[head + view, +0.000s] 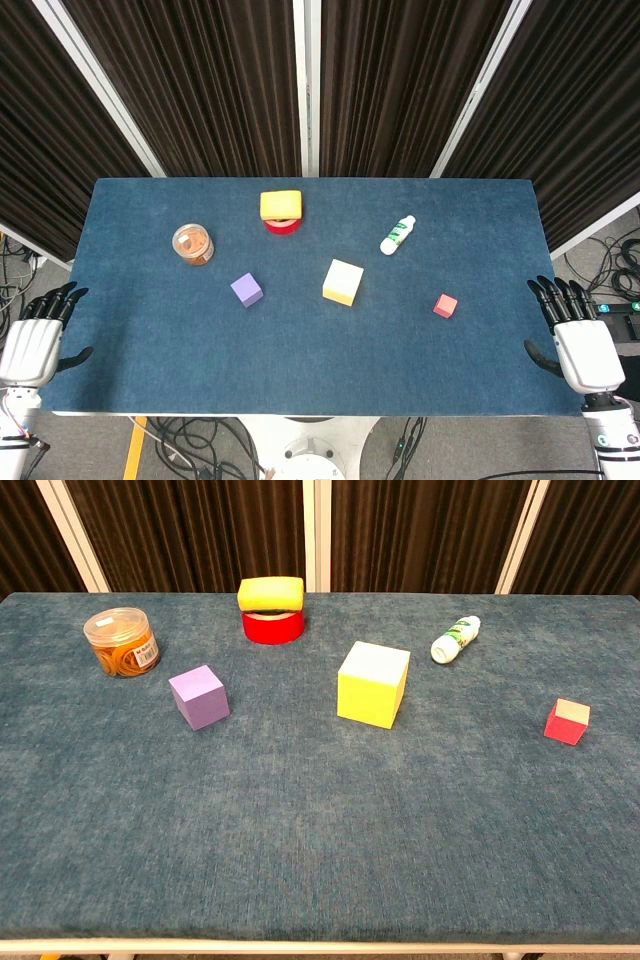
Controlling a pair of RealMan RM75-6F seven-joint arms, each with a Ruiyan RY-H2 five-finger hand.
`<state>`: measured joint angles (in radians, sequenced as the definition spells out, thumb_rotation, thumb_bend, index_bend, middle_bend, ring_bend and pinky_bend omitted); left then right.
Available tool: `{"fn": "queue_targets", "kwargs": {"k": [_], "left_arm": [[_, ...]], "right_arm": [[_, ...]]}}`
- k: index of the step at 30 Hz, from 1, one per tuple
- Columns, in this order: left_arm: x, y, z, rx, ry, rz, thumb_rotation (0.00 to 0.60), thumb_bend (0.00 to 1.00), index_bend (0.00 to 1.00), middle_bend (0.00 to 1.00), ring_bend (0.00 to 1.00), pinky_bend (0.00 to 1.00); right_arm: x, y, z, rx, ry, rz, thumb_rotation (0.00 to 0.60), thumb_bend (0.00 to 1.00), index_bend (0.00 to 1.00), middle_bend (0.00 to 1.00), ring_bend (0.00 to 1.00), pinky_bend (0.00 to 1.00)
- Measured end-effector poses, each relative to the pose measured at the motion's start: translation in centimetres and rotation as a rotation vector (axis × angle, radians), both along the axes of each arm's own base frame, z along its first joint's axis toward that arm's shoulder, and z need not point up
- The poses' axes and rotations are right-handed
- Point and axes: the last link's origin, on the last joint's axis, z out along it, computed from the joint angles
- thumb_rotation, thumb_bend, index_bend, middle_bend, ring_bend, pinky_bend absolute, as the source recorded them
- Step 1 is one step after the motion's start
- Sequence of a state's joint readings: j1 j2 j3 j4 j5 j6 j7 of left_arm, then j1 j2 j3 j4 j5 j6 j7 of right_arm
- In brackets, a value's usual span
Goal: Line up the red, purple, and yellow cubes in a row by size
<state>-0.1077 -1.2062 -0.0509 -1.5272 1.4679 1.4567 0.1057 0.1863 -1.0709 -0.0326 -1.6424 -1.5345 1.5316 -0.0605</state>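
Off the table's (120,360) near corners my left hand (32,340) and right hand (580,345) hang empty, fingers spread. Mid-table, the red cube (567,721) sits toward the right edge, the yellow cube (373,684) near centre, the purple cube (198,695) left of it. They look light, stiff and squarish, so I'd pinch opposite flat faces, carefully on the small red one.

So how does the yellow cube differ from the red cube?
The yellow cube is clearly larger than the red cube. The yellow cube sits near the table's middle, while the red cube lies far toward the right edge. Both rest flat on the blue cloth, untouched.
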Motion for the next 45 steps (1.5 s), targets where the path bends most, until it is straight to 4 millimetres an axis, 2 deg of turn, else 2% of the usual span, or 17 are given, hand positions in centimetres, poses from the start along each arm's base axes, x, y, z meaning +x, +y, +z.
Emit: {"fn": "queue_targets", "kwargs": {"k": [13, 15, 18, 21, 27, 32, 40, 45], "left_arm": [[0.2, 0.1, 0.0, 0.01, -0.005, -0.015, 0.6, 0.04, 0.21, 0.22, 0.17, 0.21], [0.3, 0.1, 0.0, 0.009, -0.007, -0.02, 0.6, 0.04, 0.21, 0.22, 0.17, 0.21], [0.3, 0.1, 0.0, 0.005, -0.008, -0.026, 0.6, 0.04, 0.21, 0.22, 0.17, 0.21], [0.3, 0.1, 0.0, 0.007, -0.011, -0.033, 0.6, 0.04, 0.21, 0.22, 0.17, 0.21], [0.1, 0.0, -0.1, -0.003, -0.018, -0.036, 0.6, 0.04, 0.21, 0.22, 0.17, 0.21], [-0.1, -0.3, 0.1, 0.002, -0.022, -0.04, 0.6, 0.04, 0.21, 0.22, 0.17, 0.21], [-0.7, -0.7, 0.3, 0.001, -0.028, -0.028, 0.6, 0.04, 0.21, 0.22, 0.17, 0.21], [-1.1, -0.9, 0.4, 0.002, -0.032, -0.022, 0.6, 0.04, 0.21, 0.22, 0.17, 0.21]], "right_arm": [[0.0, 1.0, 0.4, -0.024, -0.013, -0.006, 0.6, 0.18, 0.0, 0.09, 0.0, 0.06], [0.2, 0.8, 0.2, -0.013, -0.017, -0.002, 0.6, 0.17, 0.0, 0.09, 0.0, 0.08], [0.8, 0.1, -0.3, 0.025, -0.016, 0.006, 0.6, 0.08, 0.0, 0.1, 0.0, 0.09], [2.1, -1.3, -1.2, 0.088, -0.018, 0.025, 0.6, 0.07, 0.0, 0.12, 0.0, 0.1], [5.9, -5.9, -4.9, 0.219, -0.022, 0.067, 0.6, 0.05, 0.0, 0.12, 0.0, 0.12], [9.1, -9.7, -9.7, 0.309, -0.081, 0.052, 0.6, 0.05, 0.0, 0.12, 0.0, 0.12], [13.0, -12.8, -17.8, 0.38, -0.173, -0.021, 0.6, 0.05, 0.0, 0.13, 0.0, 0.13], [14.8, -14.0, -21.3, 0.374, -0.185, -0.044, 0.6, 0.06, 0.0, 0.14, 0.0, 0.13]]}}
